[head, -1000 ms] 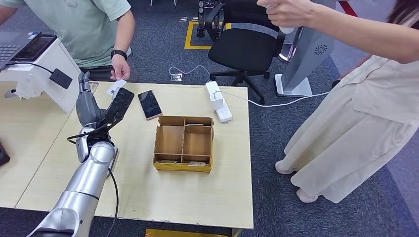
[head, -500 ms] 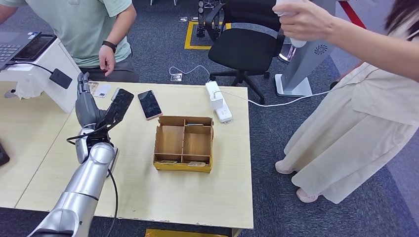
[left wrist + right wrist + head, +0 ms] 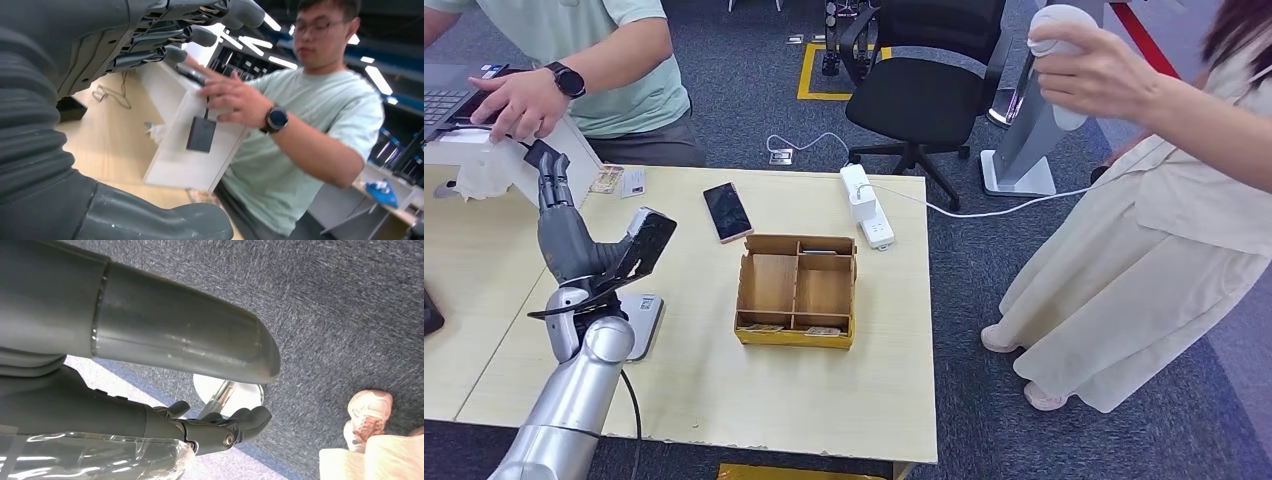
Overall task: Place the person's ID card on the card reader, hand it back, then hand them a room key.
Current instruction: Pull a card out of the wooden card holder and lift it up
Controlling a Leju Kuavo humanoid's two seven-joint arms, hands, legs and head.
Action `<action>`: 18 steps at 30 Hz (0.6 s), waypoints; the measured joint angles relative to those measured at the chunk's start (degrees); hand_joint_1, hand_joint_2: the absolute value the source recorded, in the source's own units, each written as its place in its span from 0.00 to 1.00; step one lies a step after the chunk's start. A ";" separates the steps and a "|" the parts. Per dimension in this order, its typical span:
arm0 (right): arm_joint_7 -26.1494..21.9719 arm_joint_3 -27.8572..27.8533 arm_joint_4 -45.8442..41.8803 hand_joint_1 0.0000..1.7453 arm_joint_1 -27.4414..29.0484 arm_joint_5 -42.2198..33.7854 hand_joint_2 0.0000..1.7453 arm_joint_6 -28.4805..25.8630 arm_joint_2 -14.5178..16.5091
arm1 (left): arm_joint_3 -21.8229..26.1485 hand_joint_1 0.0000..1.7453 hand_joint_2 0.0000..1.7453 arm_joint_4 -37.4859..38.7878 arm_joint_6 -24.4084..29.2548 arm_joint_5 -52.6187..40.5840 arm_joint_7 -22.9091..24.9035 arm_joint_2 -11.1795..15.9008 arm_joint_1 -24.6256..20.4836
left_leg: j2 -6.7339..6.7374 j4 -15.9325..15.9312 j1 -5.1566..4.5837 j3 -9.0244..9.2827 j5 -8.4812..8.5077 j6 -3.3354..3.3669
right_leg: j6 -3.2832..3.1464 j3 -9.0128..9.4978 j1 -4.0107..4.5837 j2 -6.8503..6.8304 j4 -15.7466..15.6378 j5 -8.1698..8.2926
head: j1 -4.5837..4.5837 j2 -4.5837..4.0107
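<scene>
Fingers (image 3: 551, 180) of the left hand (image 3: 564, 235) point up and away from the robot in the head view, spread apart with nothing held between them, raised above the left part of the bench (image 3: 724, 395). Just right of that hand a dark tilted panel (image 3: 644, 248) is fixed to its wrist, above a separate white device on the bench; whether that device is the card reader I cannot tell. Two small cards (image 3: 620, 181) lie flat on the far left of the bench, close to the seated person (image 3: 594, 55); which one is the ID card I cannot tell. A phone (image 3: 726, 211) lies to their right, a wooden divided box (image 3: 797, 290) sits mid-bench, and a white power strip (image 3: 864, 205) lies at the far edge. The seated person's hand (image 3: 516, 102) rests on a white stand (image 3: 484, 150) at far left. A second person (image 3: 1164, 200) stands on the right, holding a white object (image 3: 1054, 50) up.

From the left wrist, the fingers (image 3: 195, 35) are stretched out and open, holding nothing, with the thumb (image 3: 160, 222) apart from them. Beyond them the seated person's hand (image 3: 235, 97) lies on the white stand (image 3: 185, 150).

From the right wrist, the right hand (image 3: 220, 427) hangs over grey carpet (image 3: 325, 315), fingers open with nothing in them.
</scene>
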 joint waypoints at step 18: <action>-0.66 -0.08 0.01 0.00 0.83 -1.78 0.00 -0.13 0.01 | 2.37 0.00 1.00 -12.24 -0.01 -5.27 -2.34 2.34 13.22 | 0.01 -0.01 0.00 -0.02 -0.01 0.01 | 0.00 -0.03 0.00 0.00 0.00 -0.02 | -0.01 -0.01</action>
